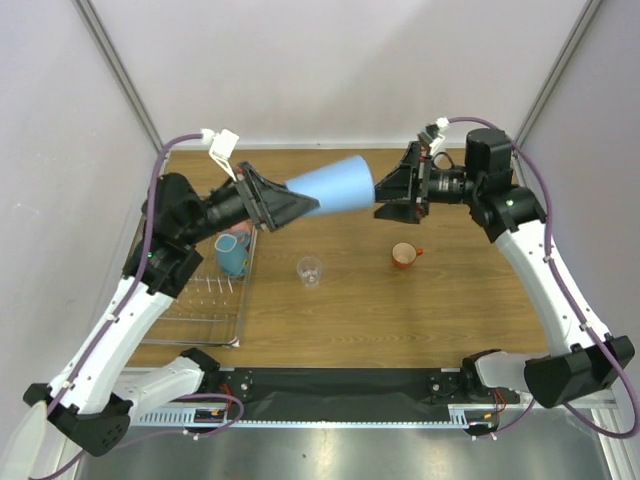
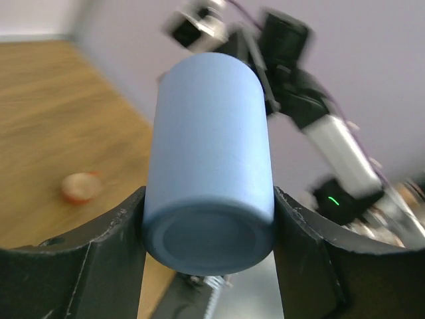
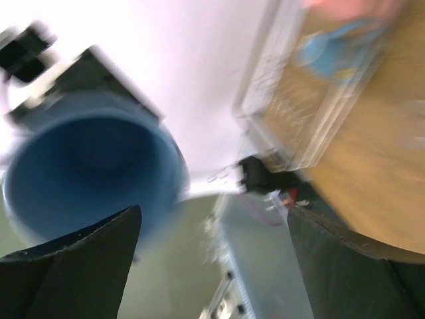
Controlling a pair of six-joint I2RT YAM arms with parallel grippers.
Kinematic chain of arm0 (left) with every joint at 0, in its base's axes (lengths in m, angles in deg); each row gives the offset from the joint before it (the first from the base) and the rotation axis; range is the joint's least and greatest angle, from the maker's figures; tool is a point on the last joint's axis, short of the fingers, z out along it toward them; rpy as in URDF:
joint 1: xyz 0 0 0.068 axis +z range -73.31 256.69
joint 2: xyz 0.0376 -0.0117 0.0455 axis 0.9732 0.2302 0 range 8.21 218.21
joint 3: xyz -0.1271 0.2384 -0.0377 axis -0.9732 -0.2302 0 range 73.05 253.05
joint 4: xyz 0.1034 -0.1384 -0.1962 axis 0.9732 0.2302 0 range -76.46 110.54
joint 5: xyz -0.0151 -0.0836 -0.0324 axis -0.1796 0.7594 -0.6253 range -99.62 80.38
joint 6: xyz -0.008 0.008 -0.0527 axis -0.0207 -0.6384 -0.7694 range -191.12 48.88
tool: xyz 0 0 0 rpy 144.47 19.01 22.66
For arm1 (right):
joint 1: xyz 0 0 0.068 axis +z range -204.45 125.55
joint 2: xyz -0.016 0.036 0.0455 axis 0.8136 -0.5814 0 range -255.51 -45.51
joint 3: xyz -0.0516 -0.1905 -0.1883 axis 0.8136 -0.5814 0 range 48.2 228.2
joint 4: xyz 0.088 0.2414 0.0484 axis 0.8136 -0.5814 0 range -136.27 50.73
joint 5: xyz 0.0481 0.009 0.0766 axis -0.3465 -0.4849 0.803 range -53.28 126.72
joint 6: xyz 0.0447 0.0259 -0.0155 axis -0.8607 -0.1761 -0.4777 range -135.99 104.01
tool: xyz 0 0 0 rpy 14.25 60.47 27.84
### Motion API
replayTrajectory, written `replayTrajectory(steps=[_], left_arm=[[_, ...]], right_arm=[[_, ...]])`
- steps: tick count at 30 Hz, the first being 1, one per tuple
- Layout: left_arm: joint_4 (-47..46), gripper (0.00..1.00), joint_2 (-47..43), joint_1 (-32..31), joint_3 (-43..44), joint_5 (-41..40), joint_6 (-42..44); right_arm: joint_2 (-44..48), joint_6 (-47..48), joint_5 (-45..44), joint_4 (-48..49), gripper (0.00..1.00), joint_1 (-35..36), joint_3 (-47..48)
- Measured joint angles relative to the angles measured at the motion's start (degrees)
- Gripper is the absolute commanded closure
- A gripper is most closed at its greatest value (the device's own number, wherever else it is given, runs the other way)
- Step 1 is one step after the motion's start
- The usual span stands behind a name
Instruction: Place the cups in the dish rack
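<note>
My left gripper [image 1: 296, 200] is shut on the base of the tall light-blue tumbler [image 1: 335, 186], which lies sideways in the air above the table. In the left wrist view both fingers [image 2: 109, 252] press the sides of the tumbler [image 2: 209, 153]. My right gripper [image 1: 385, 195] stands open just off the tumbler's rim. In its own view the right gripper [image 3: 212, 226] holds nothing and the tumbler's mouth [image 3: 93, 166] is at the left. The blue-grey mug [image 1: 233, 252] sits in the dish rack [image 1: 200, 310]. The clear glass [image 1: 310, 270] and the orange mug [image 1: 404, 256] stand on the table.
The rack [image 3: 299, 113] lies along the table's left side, under my left arm. A pink blur [image 3: 352, 6] shows beside the blue mug [image 3: 325, 46] in the right wrist view. Grey walls close in the back and both sides.
</note>
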Motion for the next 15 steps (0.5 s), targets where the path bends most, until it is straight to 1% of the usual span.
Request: replayTrajectory(steps=[2, 4, 8, 10, 12, 15], left_arm=[[7.98, 1.00, 0.00, 2.60, 3.10, -5.31, 2.91], [16.11, 1.00, -0.07, 7.45, 5.86, -11.82, 5.18], [31.91, 1.00, 1.73, 17.53, 11.85, -24.83, 8.35], [39.39, 1.00, 4.07, 22.10, 15.72, -31.61, 10.05], [44.92, 1.00, 6.73, 25.33, 18.73, -38.73, 10.80], [50.38, 1.00, 9.94, 28.65, 19.96, -47.65, 10.88]], right_arm=[[-1.36, 4.52, -2.93, -7.26, 0.00, -2.84, 1.73], [-3.17, 8.96, -7.02, -14.62, 0.02, -5.09, 3.10], [-6.93, 15.78, -13.79, -25.94, 0.03, -5.70, 4.17], [-8.02, 17.68, -15.82, -29.14, 0.03, -5.70, 4.17], [-8.76, 19.26, -17.11, -31.47, 0.04, -5.70, 4.22], [-10.10, 21.00, -17.75, -33.57, 0.04, -5.70, 5.16]])
